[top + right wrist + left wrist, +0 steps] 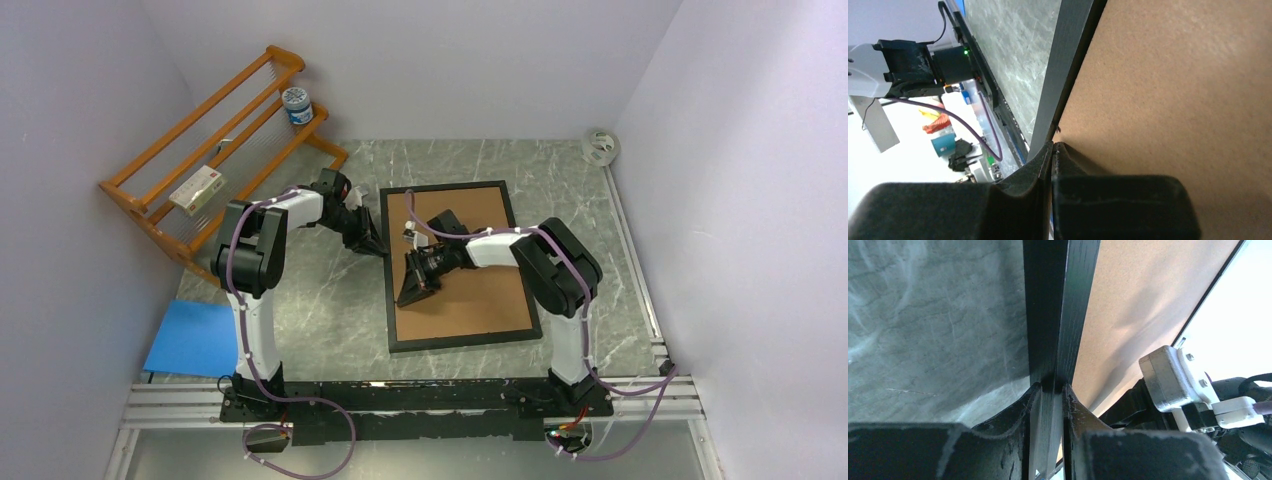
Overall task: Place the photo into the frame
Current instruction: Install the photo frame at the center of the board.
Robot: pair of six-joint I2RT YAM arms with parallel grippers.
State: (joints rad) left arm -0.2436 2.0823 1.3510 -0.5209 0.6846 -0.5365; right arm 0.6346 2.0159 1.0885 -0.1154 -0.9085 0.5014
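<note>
The grey marbled surface [320, 320] carried a black frame [462, 341] lying flat right of centre, with a brown backing board [480, 300] filling it. A blue sheet [192, 337] lay at the near left edge. An orange wooden rack [150, 195] stood along the far left, and a small round roll [601, 147] sat in the far right corner.

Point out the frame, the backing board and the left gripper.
frame [465, 341], top view, near black rail.
backing board [480, 295], top view, bare brown centre.
left gripper [1053, 388], left wrist view, between fingertips clamping the frame's edge.
</note>
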